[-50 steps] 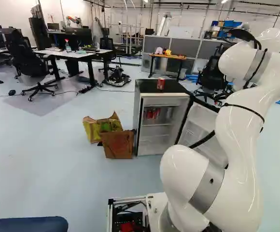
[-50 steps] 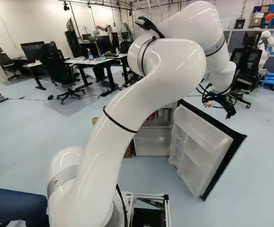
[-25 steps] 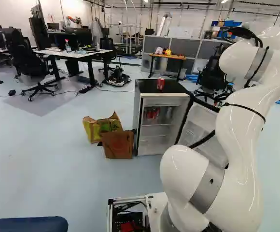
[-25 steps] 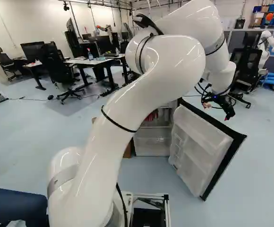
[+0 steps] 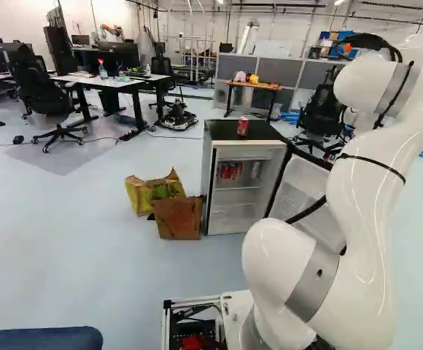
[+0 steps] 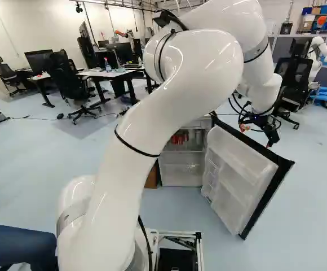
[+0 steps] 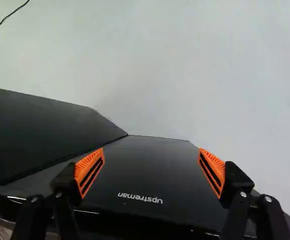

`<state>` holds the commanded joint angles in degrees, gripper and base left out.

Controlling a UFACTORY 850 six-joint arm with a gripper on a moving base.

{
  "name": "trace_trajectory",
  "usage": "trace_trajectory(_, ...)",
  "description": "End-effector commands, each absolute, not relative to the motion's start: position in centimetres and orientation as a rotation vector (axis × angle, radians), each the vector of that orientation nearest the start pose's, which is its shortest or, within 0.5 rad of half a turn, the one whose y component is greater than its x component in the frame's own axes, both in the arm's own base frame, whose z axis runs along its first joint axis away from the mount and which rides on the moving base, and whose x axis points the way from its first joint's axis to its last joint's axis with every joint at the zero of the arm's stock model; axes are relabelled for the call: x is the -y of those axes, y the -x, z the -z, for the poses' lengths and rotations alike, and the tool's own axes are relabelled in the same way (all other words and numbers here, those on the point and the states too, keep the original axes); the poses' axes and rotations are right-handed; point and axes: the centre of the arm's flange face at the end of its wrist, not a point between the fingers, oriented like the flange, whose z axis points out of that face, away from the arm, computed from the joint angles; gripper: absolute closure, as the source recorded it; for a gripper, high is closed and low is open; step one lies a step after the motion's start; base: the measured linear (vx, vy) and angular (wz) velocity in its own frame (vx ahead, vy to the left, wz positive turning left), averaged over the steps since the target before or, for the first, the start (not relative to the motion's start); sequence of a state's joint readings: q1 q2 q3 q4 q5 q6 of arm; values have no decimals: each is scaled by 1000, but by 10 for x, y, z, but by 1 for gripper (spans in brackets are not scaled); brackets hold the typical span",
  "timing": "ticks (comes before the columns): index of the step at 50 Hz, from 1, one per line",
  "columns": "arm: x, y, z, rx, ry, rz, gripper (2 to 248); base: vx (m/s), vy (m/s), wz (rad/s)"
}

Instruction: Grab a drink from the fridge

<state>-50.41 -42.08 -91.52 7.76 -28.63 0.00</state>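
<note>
The tool (image 7: 151, 162), wide open and holding nothing, is at the outer side of the open fridge door.

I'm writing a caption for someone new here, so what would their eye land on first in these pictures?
Probably the big white arm, bending up from the foot of both base views. Next comes the fridge ahead of it, its door wide open and a red can on top. In the wrist view, the open gripper's orange pads stand out against black surfaces.
</note>
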Motion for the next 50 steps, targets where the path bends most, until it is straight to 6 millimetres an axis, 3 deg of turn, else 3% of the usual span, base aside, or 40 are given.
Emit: trace_trajectory(50,514,-406,-409,-1537,2753,438,3,0,0,0)
